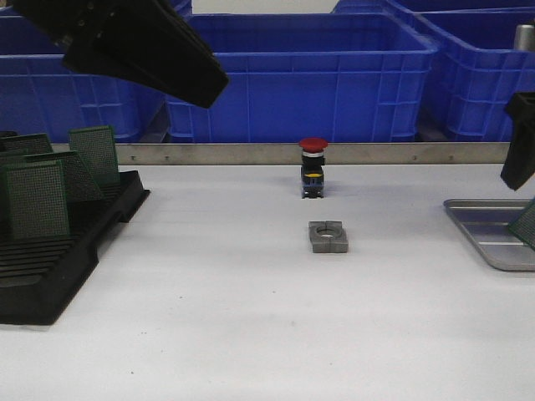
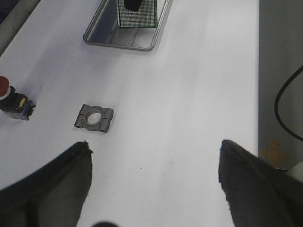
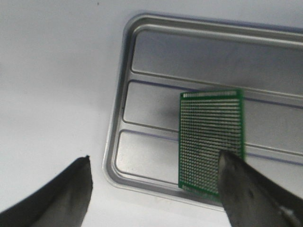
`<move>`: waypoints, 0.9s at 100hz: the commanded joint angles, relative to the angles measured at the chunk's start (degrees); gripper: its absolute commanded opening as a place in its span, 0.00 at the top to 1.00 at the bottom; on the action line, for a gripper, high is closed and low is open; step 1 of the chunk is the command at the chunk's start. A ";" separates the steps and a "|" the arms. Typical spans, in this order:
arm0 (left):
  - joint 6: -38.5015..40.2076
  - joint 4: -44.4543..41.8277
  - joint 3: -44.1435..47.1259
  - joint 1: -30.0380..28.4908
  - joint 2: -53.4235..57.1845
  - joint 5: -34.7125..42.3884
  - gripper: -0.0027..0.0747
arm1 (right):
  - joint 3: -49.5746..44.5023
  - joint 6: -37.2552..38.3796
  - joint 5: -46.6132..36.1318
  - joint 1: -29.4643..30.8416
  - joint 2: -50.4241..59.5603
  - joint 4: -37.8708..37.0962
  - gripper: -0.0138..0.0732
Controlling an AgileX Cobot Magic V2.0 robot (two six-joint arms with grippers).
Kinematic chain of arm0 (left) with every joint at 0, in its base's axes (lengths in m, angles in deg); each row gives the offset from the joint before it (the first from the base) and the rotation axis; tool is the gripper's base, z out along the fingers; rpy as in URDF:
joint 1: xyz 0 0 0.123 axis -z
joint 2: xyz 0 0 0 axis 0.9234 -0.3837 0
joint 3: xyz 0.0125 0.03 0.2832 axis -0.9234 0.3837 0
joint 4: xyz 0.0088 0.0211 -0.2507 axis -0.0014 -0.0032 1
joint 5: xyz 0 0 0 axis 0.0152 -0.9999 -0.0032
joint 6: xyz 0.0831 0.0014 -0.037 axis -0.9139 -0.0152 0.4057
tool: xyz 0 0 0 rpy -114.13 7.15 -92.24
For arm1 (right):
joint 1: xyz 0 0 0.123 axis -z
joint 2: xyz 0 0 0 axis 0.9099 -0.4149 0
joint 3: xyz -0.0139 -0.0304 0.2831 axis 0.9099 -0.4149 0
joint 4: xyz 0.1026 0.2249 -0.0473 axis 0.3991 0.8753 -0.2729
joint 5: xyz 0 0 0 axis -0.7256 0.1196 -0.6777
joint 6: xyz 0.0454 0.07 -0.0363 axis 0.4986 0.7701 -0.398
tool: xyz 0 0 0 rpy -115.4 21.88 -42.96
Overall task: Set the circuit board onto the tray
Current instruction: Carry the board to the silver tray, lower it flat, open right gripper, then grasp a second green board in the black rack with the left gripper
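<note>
The silver-grey tray (image 1: 481, 238) lies at the table's right edge; it also shows in the left wrist view (image 2: 113, 41) and the right wrist view (image 3: 142, 99). A green perforated circuit board (image 3: 208, 137) stands tilted with its lower edge on the tray, leaning against one finger (image 3: 251, 194) of my right gripper (image 3: 154, 189). The jaws stand wide apart, not clamping it. The board also shows at the front view's right edge (image 1: 527, 224) and in the left wrist view (image 2: 137, 14). My left gripper (image 2: 154, 170) is open and empty, high over the table's left (image 1: 142, 50).
A black slotted rack (image 1: 50, 267) with several green boards stands at the left. A red-capped push button (image 1: 313, 167) and a grey metal clamp block (image 1: 328, 236) sit mid-table. Blue bins (image 1: 292, 75) stand behind a metal rail (image 1: 234, 153).
</note>
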 commanded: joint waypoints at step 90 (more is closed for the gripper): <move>5.29 -37.97 -3.08 -20.33 5.00 -1.20 0.33 | -13.73 0.40 -11.70 0.31 34.19 3.47 0.20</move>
